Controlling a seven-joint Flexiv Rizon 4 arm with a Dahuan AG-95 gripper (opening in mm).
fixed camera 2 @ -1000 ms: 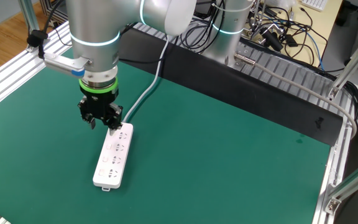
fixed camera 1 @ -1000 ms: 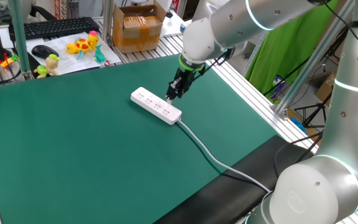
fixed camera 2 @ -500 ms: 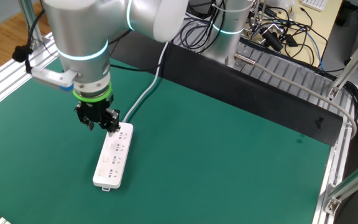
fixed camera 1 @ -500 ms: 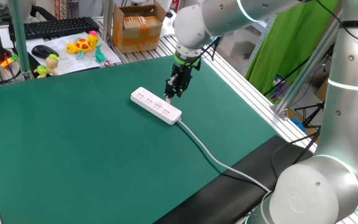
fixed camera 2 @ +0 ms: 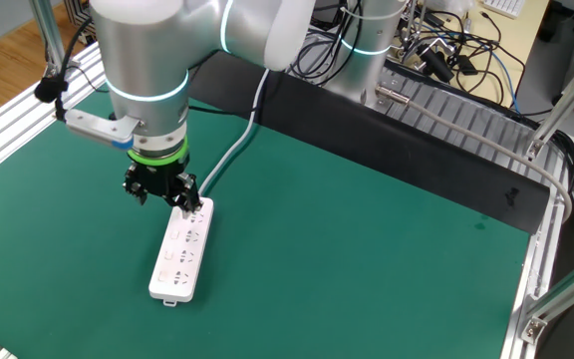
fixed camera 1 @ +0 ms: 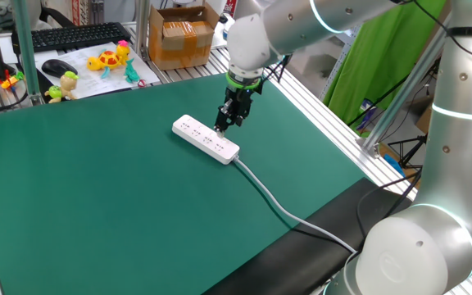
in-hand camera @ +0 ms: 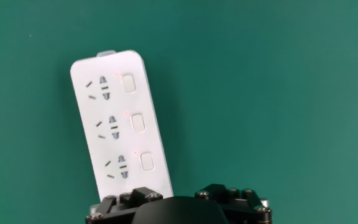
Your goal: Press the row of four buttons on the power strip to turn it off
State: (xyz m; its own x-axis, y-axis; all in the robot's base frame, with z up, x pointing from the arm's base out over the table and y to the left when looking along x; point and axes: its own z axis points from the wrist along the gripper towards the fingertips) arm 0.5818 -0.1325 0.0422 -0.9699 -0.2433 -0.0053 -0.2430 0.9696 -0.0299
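The white power strip [fixed camera 1: 206, 138] lies flat on the green mat [fixed camera 1: 97, 197], and its grey cable [fixed camera 1: 285, 215] runs off toward the table's front. My gripper [fixed camera 1: 228, 121] hangs just above the strip's cable end [fixed camera 2: 194, 211], fingers pointing down and spread apart, open and holding nothing. In the hand view the power strip [in-hand camera: 114, 124] runs away from me, and three of the buttons [in-hand camera: 137, 122] show in a row along its right side, each with a small red dot beside it. My gripper's black body [in-hand camera: 179, 208] hides the strip's near end and any fourth button.
Behind the mat stand a black keyboard [fixed camera 1: 70, 36], a mouse [fixed camera 1: 58, 67], small toys [fixed camera 1: 109, 59] and a cardboard box [fixed camera 1: 183, 37]. Aluminium rails [fixed camera 1: 326, 115] border the mat. A tangle of cables [fixed camera 2: 446, 50] lies beyond the black strip at the far side.
The arm's upper links have swung while the gripper stayed over the strip's cable end, shifting only slightly. The strip has not moved.
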